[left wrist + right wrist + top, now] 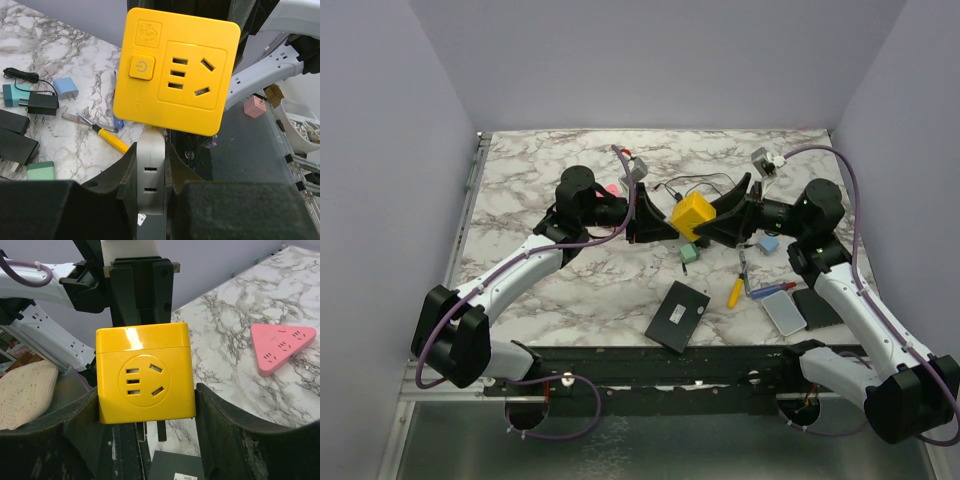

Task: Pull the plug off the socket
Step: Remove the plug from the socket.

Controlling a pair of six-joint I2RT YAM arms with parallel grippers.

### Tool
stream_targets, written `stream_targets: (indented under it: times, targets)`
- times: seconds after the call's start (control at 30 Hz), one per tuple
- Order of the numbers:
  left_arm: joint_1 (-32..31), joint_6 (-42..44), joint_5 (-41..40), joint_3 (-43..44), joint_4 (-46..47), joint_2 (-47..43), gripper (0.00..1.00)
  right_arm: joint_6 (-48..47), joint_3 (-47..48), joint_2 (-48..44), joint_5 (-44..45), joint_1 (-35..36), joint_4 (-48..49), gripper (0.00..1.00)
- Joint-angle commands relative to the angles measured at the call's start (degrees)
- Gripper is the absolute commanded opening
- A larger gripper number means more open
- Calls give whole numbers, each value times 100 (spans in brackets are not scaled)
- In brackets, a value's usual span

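White plastic plug (150,187) sits upright between the padded fingers of your left claw (150,155), its top end butted against one face of the yellow cube-shaped plastic socket (175,70). The pins are hidden, so you cannot see how deep they go, but no gap shows and the plug looks fully seated. Both parts hang in the air above the marbled desk (540,170), roughly midway between your two arms. Your left claw is narrowed onto the plug's flat sides. Your right claw (146,395) comes in from the opposite side and clamps the cube across two opposite faces. Expect both pieces to be light and rigid, with nothing that bends or crushes under a firm squeeze. The glossy yellow shell looks slippery, so the cube may slide in the pads if the pins hold tightly. Your hold on the plug body looks sound: it is low on the flat sides, clear of the joint. Draw the two apart straight along the pin axis, because a tilt would probably jam the pins or twist the cube loose.
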Motion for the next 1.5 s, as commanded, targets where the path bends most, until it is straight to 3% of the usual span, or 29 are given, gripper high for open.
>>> stream_targets:
  times: [0.0,0.43,1.47]
  targets:
    - [183,217,-515,-167,-331,45,0,39,320,-230,-250,-3,140,1]
    - [68,280,-320,-189,-280,-81,0,53,180,311,19,-3,305,1]
    - [165,536,-476,-123,-618,-2,0,-105,475,-168,32,-255,6,1]
